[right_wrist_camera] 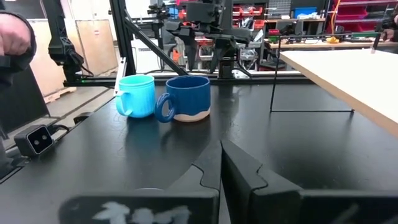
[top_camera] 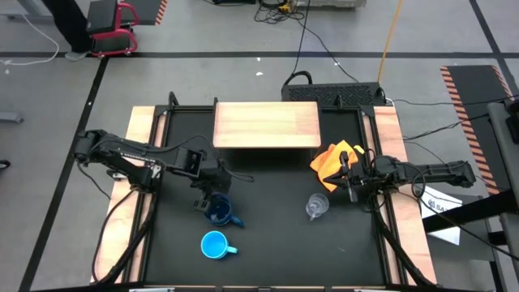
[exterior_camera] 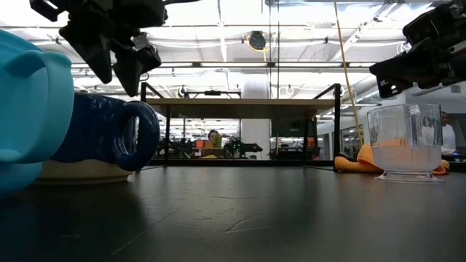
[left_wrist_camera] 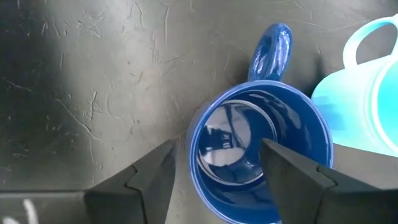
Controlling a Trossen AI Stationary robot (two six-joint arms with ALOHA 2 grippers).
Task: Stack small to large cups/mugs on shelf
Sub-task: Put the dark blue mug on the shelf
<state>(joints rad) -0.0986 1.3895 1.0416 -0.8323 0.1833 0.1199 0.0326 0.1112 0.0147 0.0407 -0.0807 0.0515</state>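
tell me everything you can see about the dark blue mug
The navy mug is glossy deep blue, ceramic by its look, with a loop handle and a pale unglazed band at its base. It stands upright and empty on the black table, left of centre, near the light blue mug; whether they touch is unclear. The left gripper hangs open above it, one finger over the mouth, one outside the wall.

Navy mug (top_camera: 219, 209), sky-blue mug (top_camera: 214, 244)

Bright, even overhead light.
You get ceiling-strip glare inside the navy mug (left_wrist_camera: 261, 149); the sky-blue mug (exterior_camera: 25, 109) looms blurred at low-view edge.
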